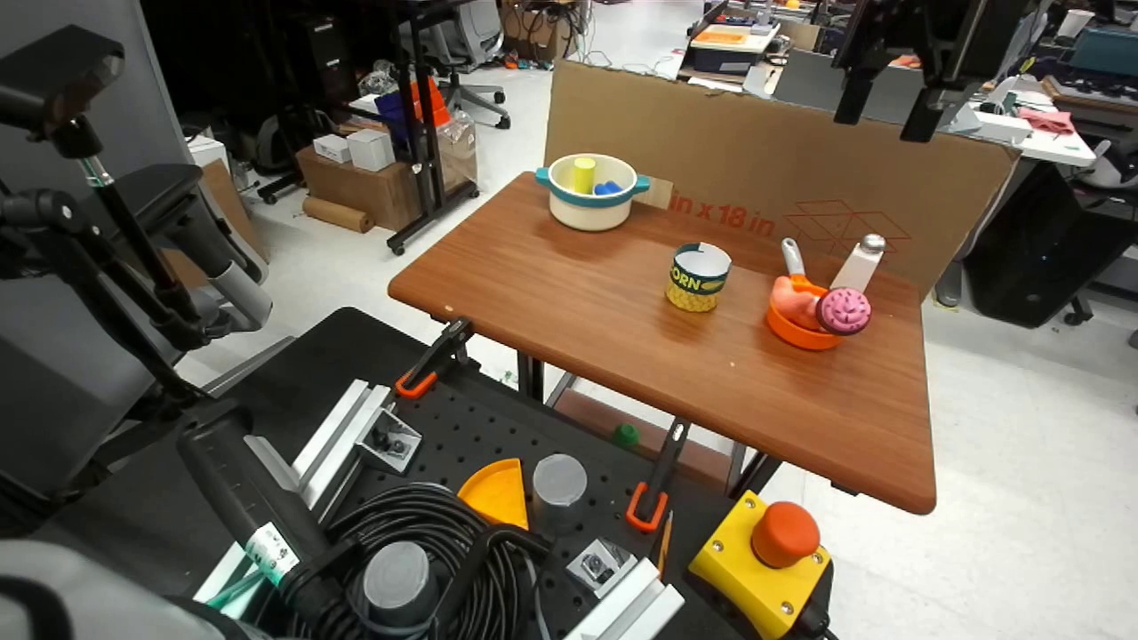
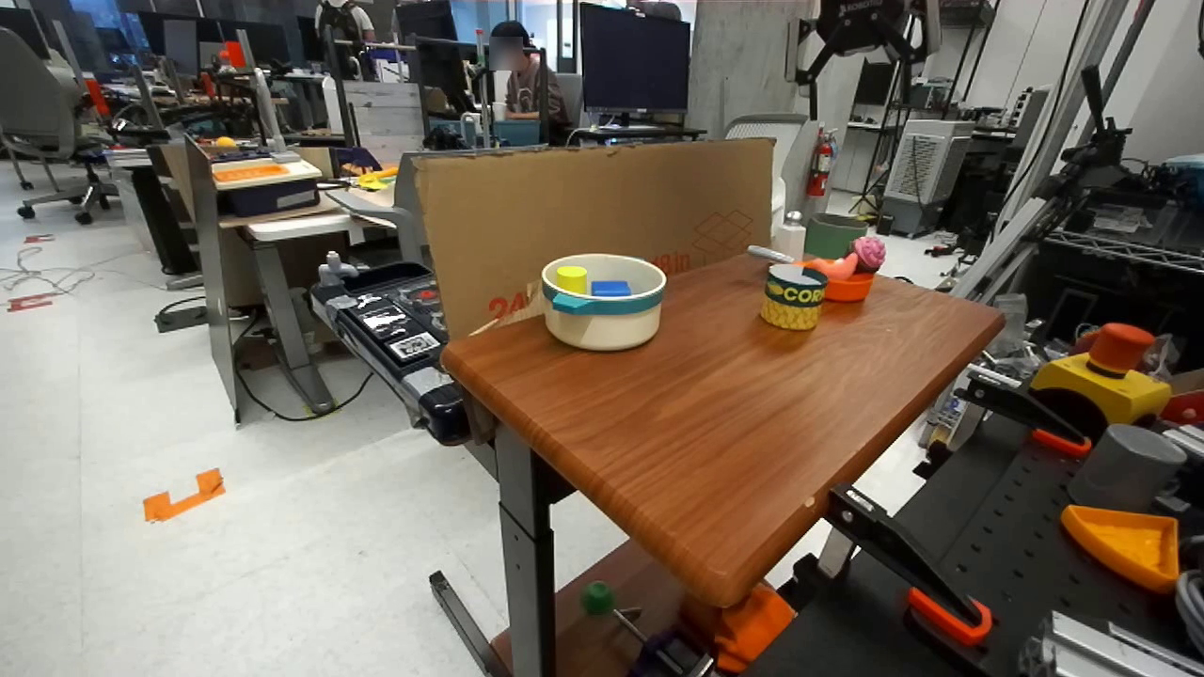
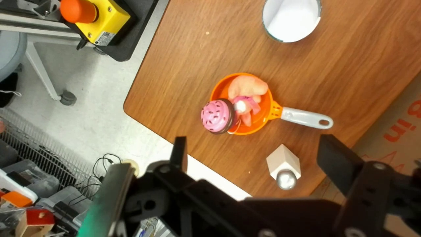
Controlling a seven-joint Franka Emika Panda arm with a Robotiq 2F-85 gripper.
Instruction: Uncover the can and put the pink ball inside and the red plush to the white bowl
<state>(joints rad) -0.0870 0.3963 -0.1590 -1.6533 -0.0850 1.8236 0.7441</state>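
Observation:
My gripper (image 1: 885,124) hangs high above the table's back, jaws wide apart and nothing between them; it also shows in the wrist view (image 3: 254,144). The can (image 1: 696,289), yellow with a dark green band, stands upright mid-table. Its top (image 3: 292,19) looks white; whether that is a cover or the inside I cannot tell. The pink ball (image 3: 216,116), dark-speckled with a brown base, leans on the orange bowl's rim. Inside that bowl lies the red plush (image 3: 246,88), salmon-coloured here. The white bowl (image 2: 602,324), teal-rimmed with side handles, holds yellow and blue pieces; it is outside the wrist view.
The orange bowl (image 3: 264,120) has a white handle (image 3: 306,117). Close to it stands a slim white bottle (image 3: 283,161) with a silver cap. A cardboard panel (image 1: 765,169) rises along the table's back edge. Clamps (image 1: 658,471) sit along the front edge.

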